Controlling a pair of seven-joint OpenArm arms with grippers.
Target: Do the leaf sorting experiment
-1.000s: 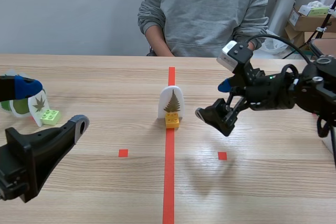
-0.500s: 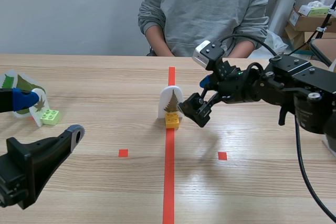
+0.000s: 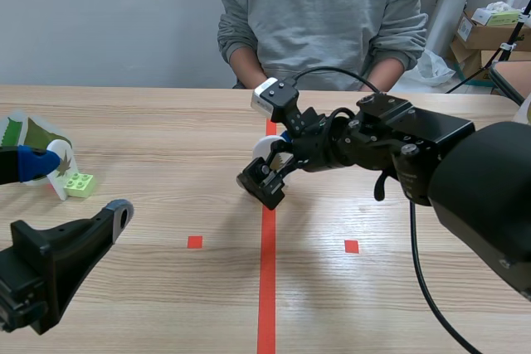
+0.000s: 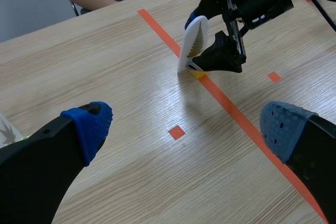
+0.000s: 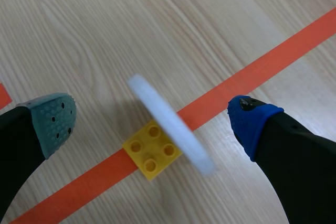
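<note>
The leaf card [image 4: 195, 39], a white arched card with a brown fern-like leaf on it, is standing upright in a yellow brick [image 5: 152, 150]. The brick is sitting on the long orange-red tape line [image 3: 266, 288], at the middle of the scene view.

The right gripper [image 5: 152, 121] is coming in from the right side of the scene view, low over the table [image 3: 166, 288]. Its fingers are spread wide and are standing on both sides of the card. In the right wrist view the card is lying between the two pads with free space on each side, so the gripper is not yet pinching it.

The left gripper [image 4: 186, 129] is hanging at the lower left of the scene view, well apart from the card. Its fingers are also spread and are holding nothing.

A second leaf card [image 3: 60, 165] is standing in a light green brick [image 3: 80, 184] at the left edge of the scene view, with another card partly showing behind it.

A person [image 3: 323, 14] in a grey sweatshirt is sitting across the table at the top of the scene view. Cardboard boxes [image 3: 485, 31] are standing at the upper right.
</note>
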